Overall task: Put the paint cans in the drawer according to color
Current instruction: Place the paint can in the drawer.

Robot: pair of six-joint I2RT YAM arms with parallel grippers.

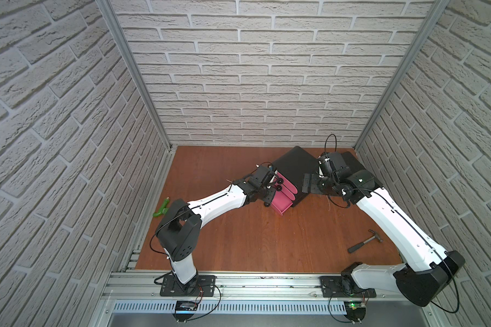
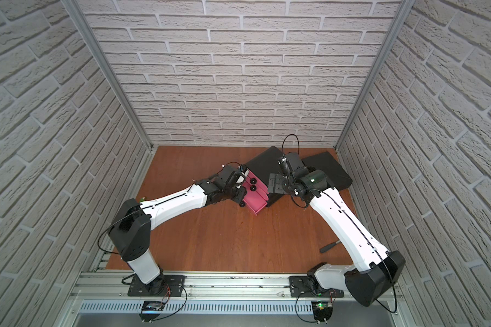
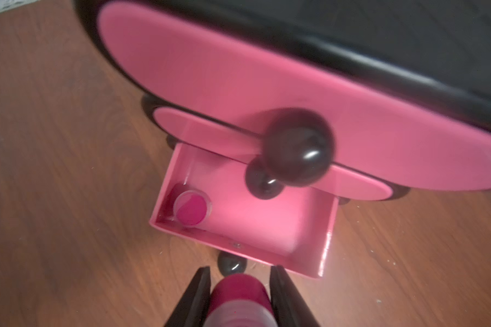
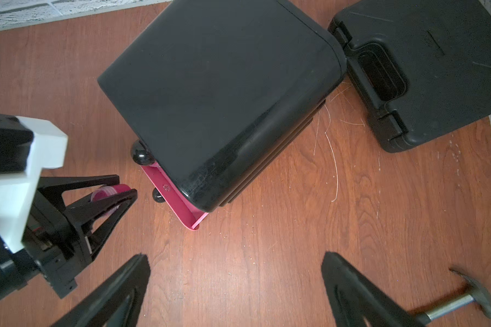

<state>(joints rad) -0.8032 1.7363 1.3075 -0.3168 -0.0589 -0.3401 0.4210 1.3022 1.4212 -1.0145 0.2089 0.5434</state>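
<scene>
So the left gripper [image 3: 241, 271] is clamped on a pink paint can [image 3: 238, 295], just outside the front edge of the pulled-out bottom drawer [image 3: 238, 249]. The other pink can [image 3: 192, 208] sits in a front corner of it. The right gripper [image 4: 236, 256] hangs wide open, empty. The can looks light, stiff and slick, so pinch the sides. It's blurry though, so the grip might be on the lid.

no text, label, brand or number can be read anywhere; in a top view a small pale mark on the right arm's black joint [image 1: 362, 181] is too small to make out.
</scene>
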